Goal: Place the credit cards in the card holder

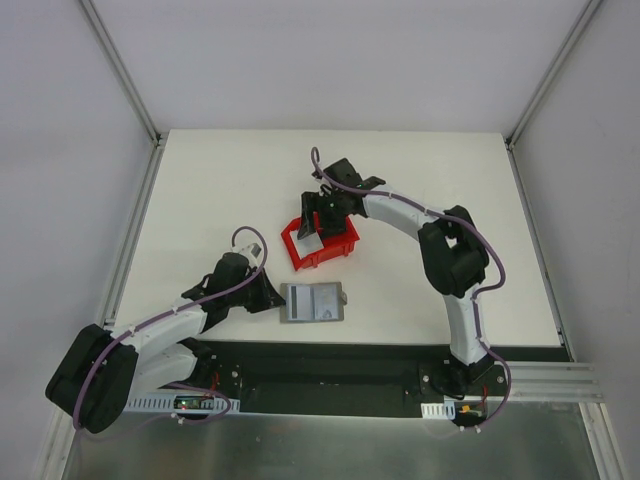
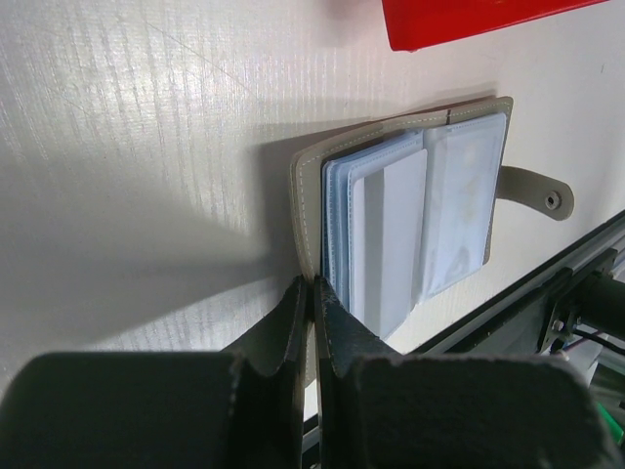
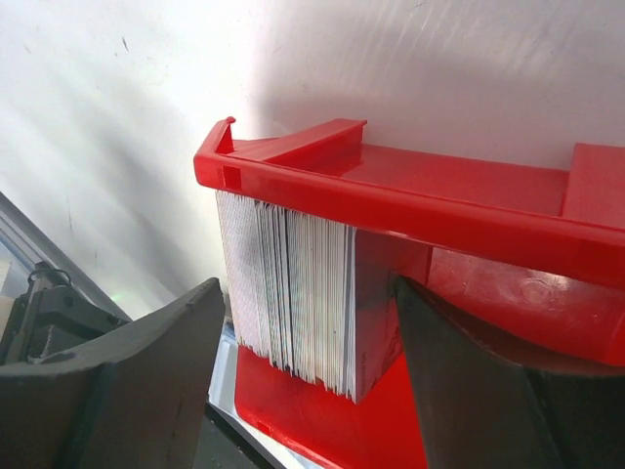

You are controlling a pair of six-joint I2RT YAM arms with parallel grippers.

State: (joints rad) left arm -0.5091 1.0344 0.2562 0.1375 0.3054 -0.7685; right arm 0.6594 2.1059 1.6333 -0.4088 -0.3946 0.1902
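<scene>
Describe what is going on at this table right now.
Two robot arms are working on filling a wallet with cards. The left tool is shut on the edge of the open grey card holder, which lies flat on the table. The right tool reaches into the red bin, its jaws open on either side of a stack of credit cards standing on edge. The stack is not yet gripped.

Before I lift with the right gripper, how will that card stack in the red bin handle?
The credit cards stand on edge, unbound, straddled by the right gripper: probably stiff, but apt to fan or slip apart. Their smooth faces suggest slipperiness. The red bin looks light and might drag along.
</scene>
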